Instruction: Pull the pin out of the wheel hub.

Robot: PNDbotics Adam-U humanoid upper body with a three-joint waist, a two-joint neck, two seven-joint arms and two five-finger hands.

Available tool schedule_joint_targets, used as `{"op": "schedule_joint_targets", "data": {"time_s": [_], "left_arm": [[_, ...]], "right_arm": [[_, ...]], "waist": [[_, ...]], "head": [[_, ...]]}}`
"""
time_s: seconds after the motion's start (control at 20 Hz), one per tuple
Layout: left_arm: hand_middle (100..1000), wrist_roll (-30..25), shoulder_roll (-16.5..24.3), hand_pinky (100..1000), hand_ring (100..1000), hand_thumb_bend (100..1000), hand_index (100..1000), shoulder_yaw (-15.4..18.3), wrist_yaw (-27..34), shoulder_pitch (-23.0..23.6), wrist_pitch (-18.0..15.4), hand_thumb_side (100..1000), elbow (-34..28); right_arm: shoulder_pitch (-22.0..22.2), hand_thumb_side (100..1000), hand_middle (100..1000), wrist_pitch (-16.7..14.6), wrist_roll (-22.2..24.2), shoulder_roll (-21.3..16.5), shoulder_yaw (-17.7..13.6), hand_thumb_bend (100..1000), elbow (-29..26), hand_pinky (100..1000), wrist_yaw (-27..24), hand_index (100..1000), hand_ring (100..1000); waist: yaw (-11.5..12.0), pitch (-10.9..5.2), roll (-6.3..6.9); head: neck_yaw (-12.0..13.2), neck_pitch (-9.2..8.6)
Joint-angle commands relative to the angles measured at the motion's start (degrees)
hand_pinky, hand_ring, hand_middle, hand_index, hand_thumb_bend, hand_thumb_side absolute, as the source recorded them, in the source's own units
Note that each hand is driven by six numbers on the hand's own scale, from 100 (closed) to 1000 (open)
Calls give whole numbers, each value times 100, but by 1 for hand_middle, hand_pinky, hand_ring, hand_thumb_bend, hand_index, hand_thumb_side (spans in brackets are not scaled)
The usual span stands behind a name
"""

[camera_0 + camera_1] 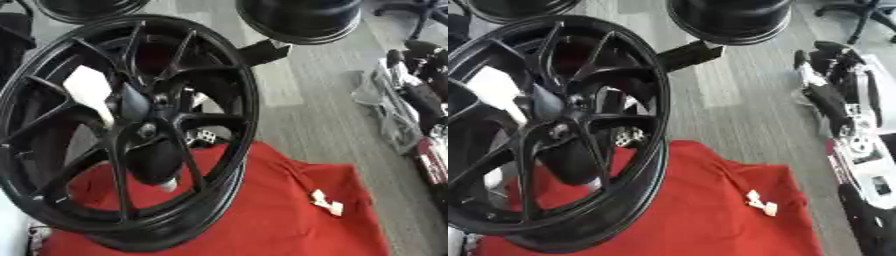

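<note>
Left eye view: black wheel hub (122, 130) face up on red cloth (289, 210), small white piece (327, 202) beside it; finger state unreadable.

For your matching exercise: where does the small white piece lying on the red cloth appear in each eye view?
Left eye view: small white piece, lower right, on the red cloth.
Right eye view: lower centre-right.
Shared landmark: the large black spoked wheel to its left.

Grey wood-grain floor (306, 100) carries a rumpled red cloth (280, 215) — black multi-spoke alloy wheel (122, 125) lies on its left part, small white crumpled piece (327, 202) lies near its right edge.
</note>
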Motion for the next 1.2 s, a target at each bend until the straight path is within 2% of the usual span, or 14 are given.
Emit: {"op": "schedule_joint_targets", "data": {"time_s": [0.05,0.1,0.15,0.2,0.25,0.35,0.45,0.5,0.65,0.85,1.0,1.05,1.1,1.2], "left_arm": [[675,82,465,805,745,100,429,201,235,180,68,103,-248],[687,96,502,811,754,100,478,221,281,268,88,112,-277],[718,111,532,825,778,134,601,242,329,347,106,132,-295],[760,126,555,845,806,263,731,264,383,413,119,196,-307],[779,154,578,854,820,408,786,292,441,480,123,306,-314],[811,226,615,869,847,617,846,336,539,578,119,455,-312],[832,292,635,877,865,712,884,364,610,632,117,515,-299],[837,315,641,877,869,730,892,369,624,649,113,545,-296],[839,350,643,877,870,744,896,384,658,673,95,560,-290],[837,390,633,876,869,705,893,427,744,704,91,556,-301],[823,538,619,868,859,601,874,503,814,719,163,568,-321],[823,650,598,868,859,601,874,549,871,715,212,568,-342],[808,805,560,860,849,522,865,627,988,696,265,644,-378],[780,1378,459,846,836,476,847,823,1473,698,369,654,-508]], "right_arm": [[-55,282,585,-13,-19,-188,-64,322,-128,835,48,711,652],[-55,283,585,-12,-18,-186,-63,323,-127,835,48,711,652],[-55,283,585,-11,-17,-184,-62,323,-127,835,49,711,652],[-55,283,585,-11,-16,-183,-62,323,-126,835,50,711,652],[-54,283,585,-9,-17,-181,-63,323,-124,835,52,711,652],[-53,283,585,-8,-18,-180,-64,323,-124,835,55,711,652],[-54,283,585,-7,-22,-180,-66,322,-123,835,53,711,653],[-56,283,585,-6,-22,-180,-65,322,-123,835,51,712,653],[-58,283,586,-7,-20,-182,-64,322,-122,835,45,711,653],[-47,284,586,-8,-24,-180,-69,321,-128,835,43,711,653],[-42,283,586,-10,-29,-177,-72,321,-133,835,41,711,653],[-42,283,586,-10,-30,-176,-73,321,-134,835,40,711,653],[-40,283,586,-10,-31,-172,-73,320,-134,835,39,711,653],[-36,283,586,-11,-35,-166,-79,320,-134,835,40,711,653]], "waist": [[-1,-58,11],[2,-54,11],[3,-51,10],[4,-49,10],[5,-46,10],[4,-45,10],[4,-46,11],[3,-47,11],[2,-53,6],[2,-51,-10],[5,-52,-20],[8,-52,-23],[15,-54,-29],[30,-54,-37]], "head": [[113,-8],[129,-8],[140,-8],[144,-8],[144,-8],[146,-8],[147,-8],[149,-8],[143,-8],[136,-8],[125,-8],[120,-8],[113,-8],[104,-8]]}}
